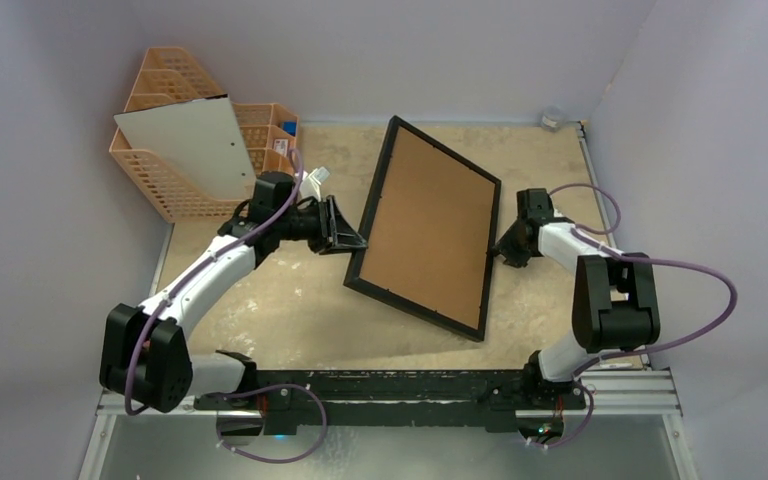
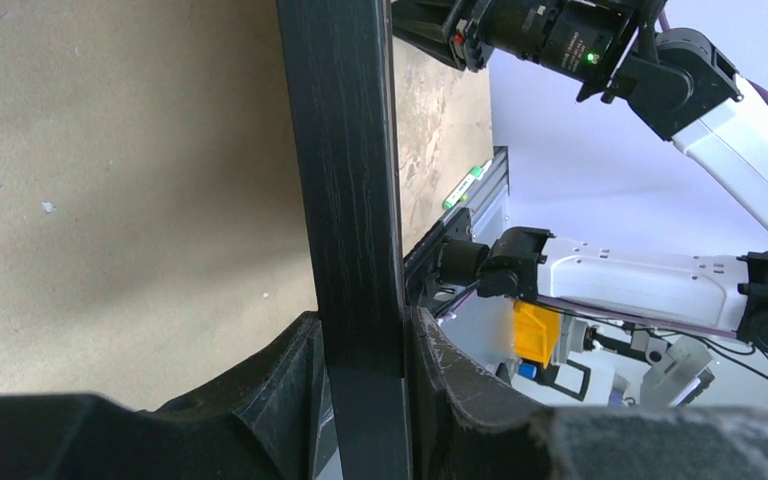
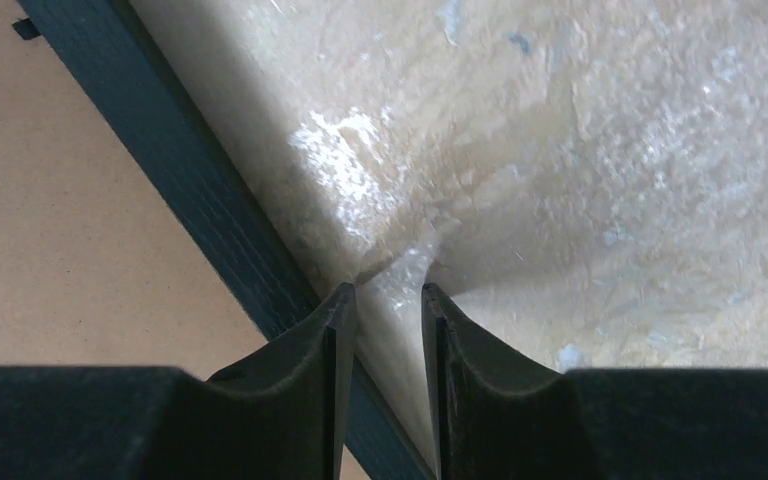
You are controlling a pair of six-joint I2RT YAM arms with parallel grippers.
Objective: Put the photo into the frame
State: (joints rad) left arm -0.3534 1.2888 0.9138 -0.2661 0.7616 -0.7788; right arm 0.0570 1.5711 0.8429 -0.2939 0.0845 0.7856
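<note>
The large rectangular black-bordered frame (image 1: 425, 230) is held tilted, brown back up, its left side off the surface (image 1: 290, 310), its 9 o'clock border clamped in the left gripper's (image 1: 348, 238) jaws. The right gripper's (image 1: 498, 250) jaws stand narrow at the 3 o'clock border (hold unconfirmed). The sunflower photo shows in no view, so insertion is outstanding.

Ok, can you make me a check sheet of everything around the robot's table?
Surface: beige blotchy table, scuffed.
Job's things: frame held tilted, brown back up; photo, nothing seen.
Clutter: orange basket at the far left holding a white board; small object in the far right corner, too small to tell.
Grippers: left gripper clamped on the frame's black edge; right gripper at the opposite edge, border beside its left finger, grip unclear.
Cables: purple cables loop along both arms.
Surroundings: plain pale walls on three sides.
</note>
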